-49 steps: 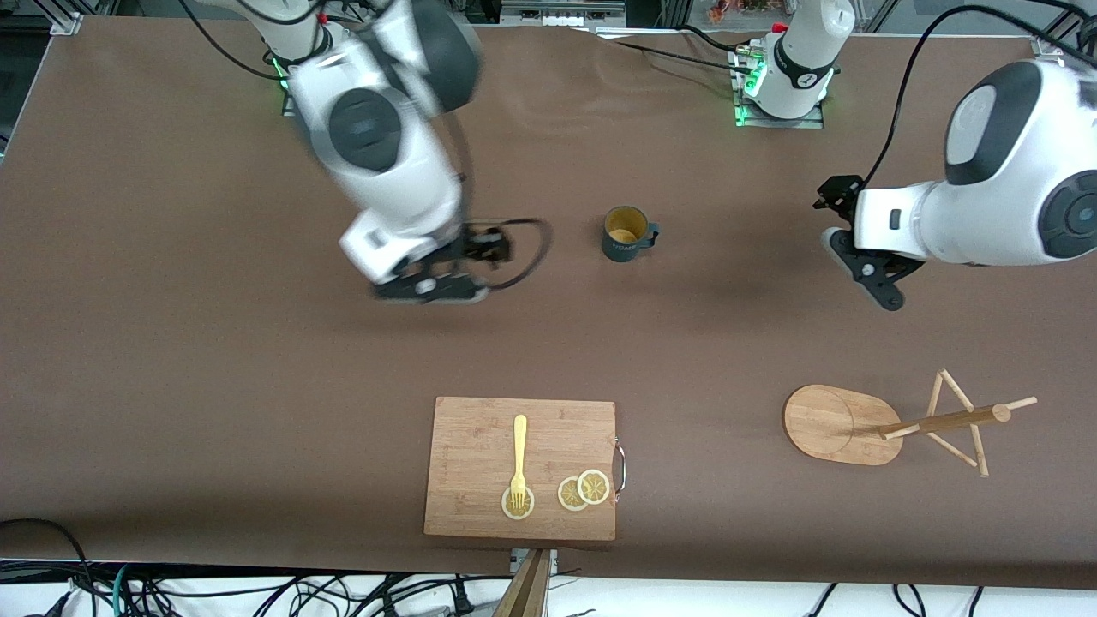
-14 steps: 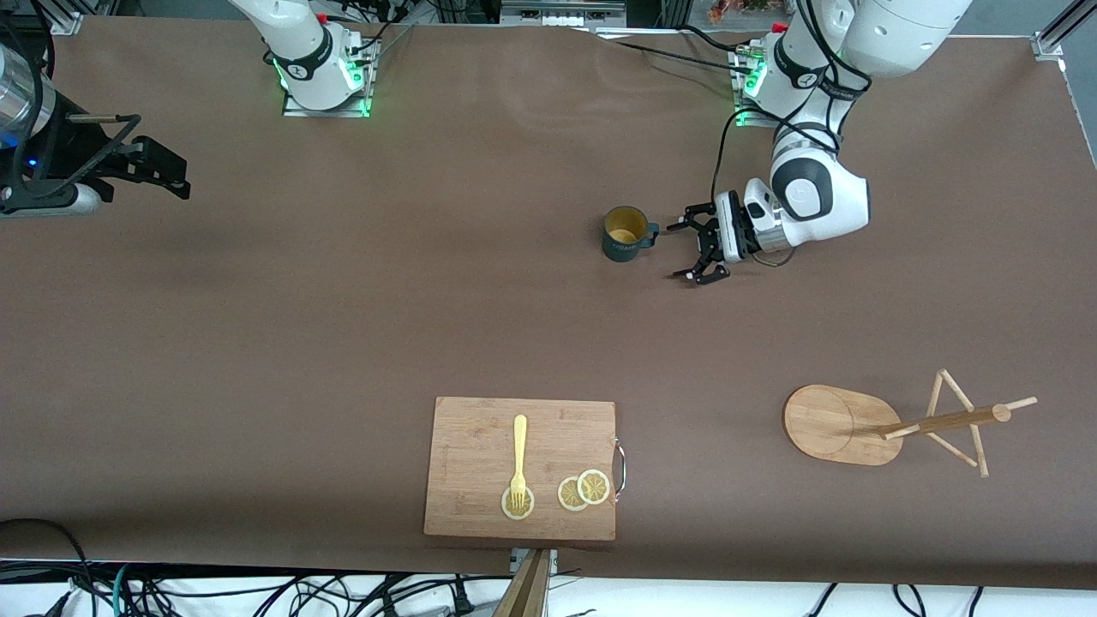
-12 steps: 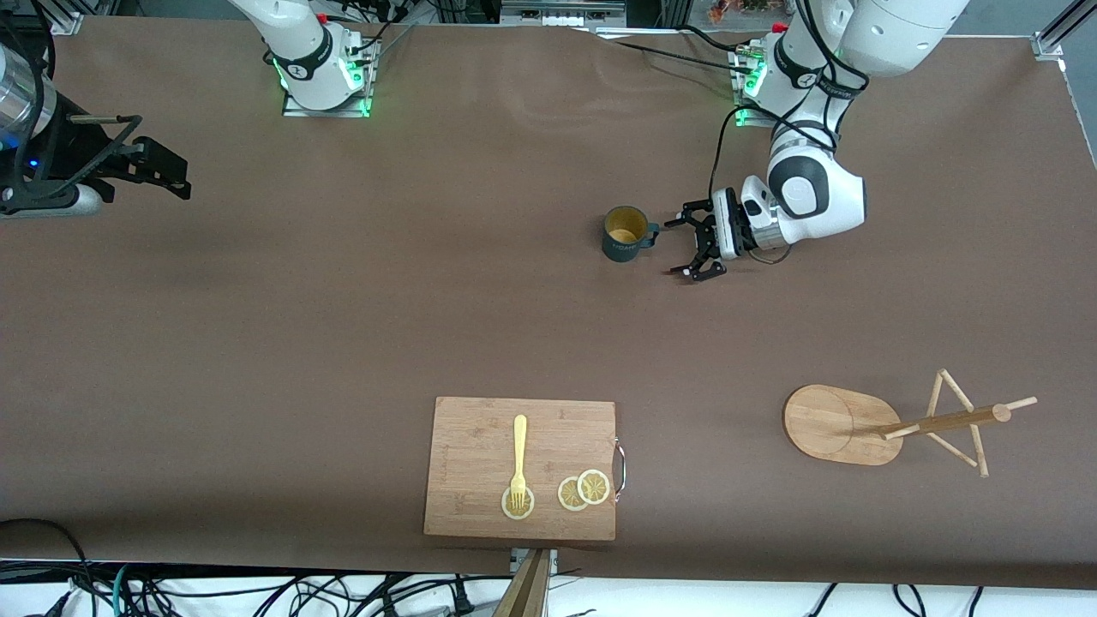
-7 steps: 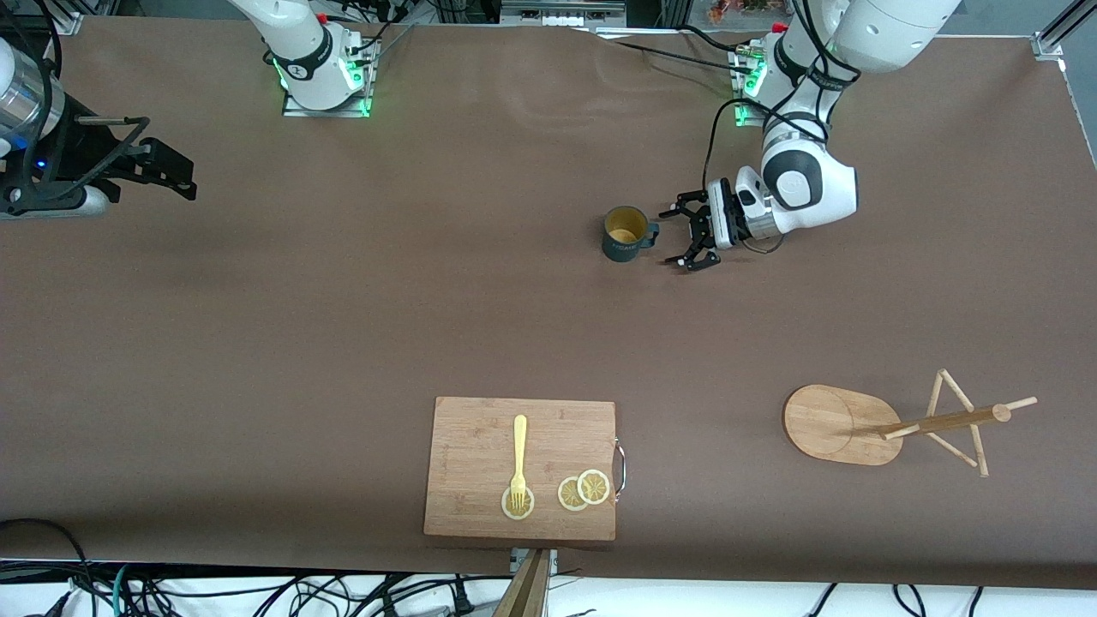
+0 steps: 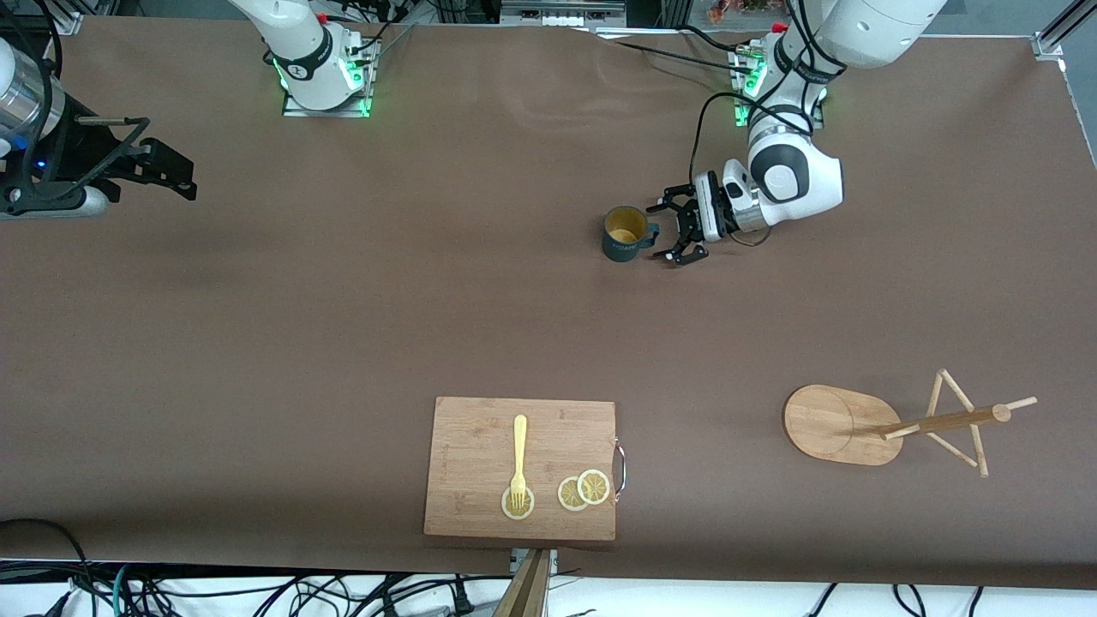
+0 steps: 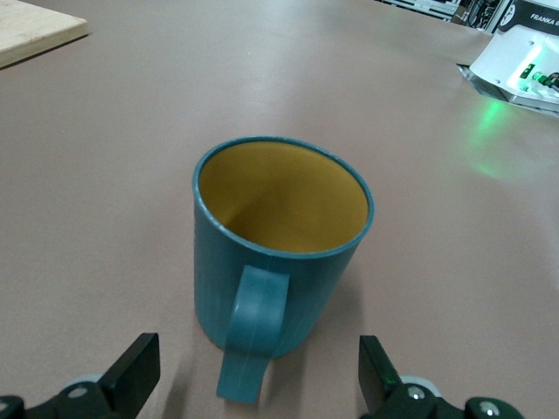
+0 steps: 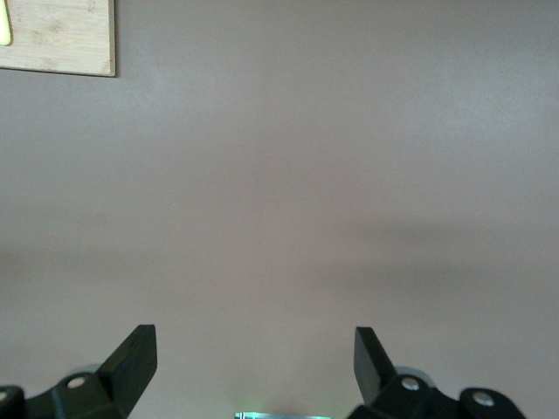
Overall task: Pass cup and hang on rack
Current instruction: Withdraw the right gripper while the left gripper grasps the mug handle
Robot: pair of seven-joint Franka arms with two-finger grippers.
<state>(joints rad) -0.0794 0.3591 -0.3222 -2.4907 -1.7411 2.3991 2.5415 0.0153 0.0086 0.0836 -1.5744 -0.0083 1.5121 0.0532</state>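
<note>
Where the table lies nearest the front camera, the rectangular bamboo cutting board (image 5: 520, 468) carries a yellow fork (image 5: 518, 459) and 3 lemon slices (image 5: 584, 489). Toward the left arm's end of the table from that board stands the light bamboo mug rack (image 5: 891, 423) with its oval base, central post and thin angled pegs — no cup on any peg. Farther from the camera than the board, the small dark teal cup (image 5: 626, 234) with its yellow-ochre inside sits upright on the brown table (image 5: 343, 326), well apart from the rack, handle turned toward the left arm. The left gripper (image 5: 671, 232) is low just beside that cup, fingers (image 6: 135, 371) spread wide on either side of the handle, not gripping it. Well apart from the board, at the right arm's end, the right gripper (image 5: 176, 171) waits above the table — released, fingers (image 7: 131, 358) apart around nothing.
</note>
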